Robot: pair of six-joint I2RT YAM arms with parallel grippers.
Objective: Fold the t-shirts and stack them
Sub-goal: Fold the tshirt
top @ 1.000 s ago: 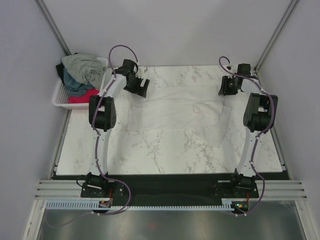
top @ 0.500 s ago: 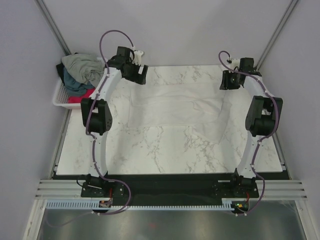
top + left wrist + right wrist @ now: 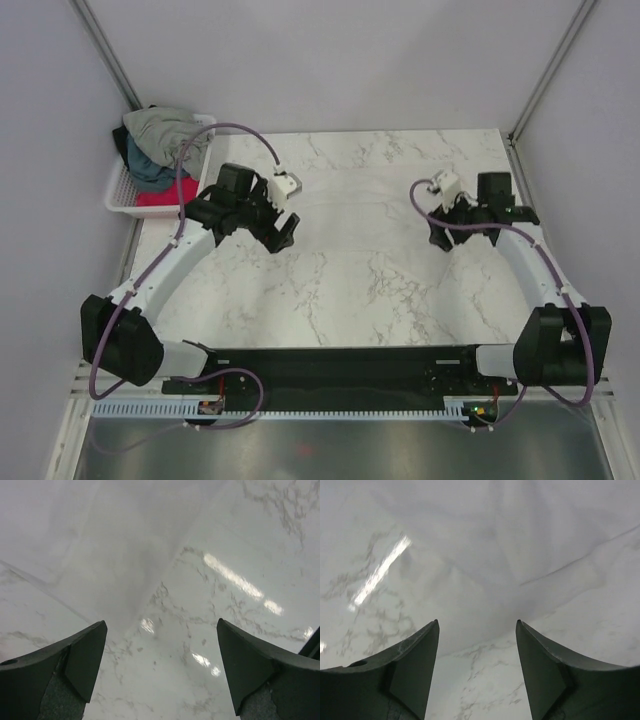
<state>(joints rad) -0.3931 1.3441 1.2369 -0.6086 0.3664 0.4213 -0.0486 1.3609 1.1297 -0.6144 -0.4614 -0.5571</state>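
Note:
A plain white t-shirt (image 3: 362, 212) lies flat on the marble table, faint against it, between the two arms. My left gripper (image 3: 282, 234) hovers open at its left side. In the left wrist view the cloth (image 3: 100, 540) fills the upper left, and bare marble shows between the open fingers (image 3: 160, 670). At the shirt's right side my right gripper (image 3: 440, 238) is open too. The right wrist view has the cloth (image 3: 520, 540) ahead of the empty fingers (image 3: 477, 665). Grey-green (image 3: 160, 128), dark teal (image 3: 148, 170) and red-pink (image 3: 165, 196) t-shirts are piled in the basket.
A white lattice basket (image 3: 118, 192) stands off the table's far left corner, against the left wall. Metal frame posts rise at both back corners. The arm bases sit on a black rail along the near edge.
Both arms have drawn back from the table's far edge to its middle, their elbows now low and outward. The right jaws have opened wider.

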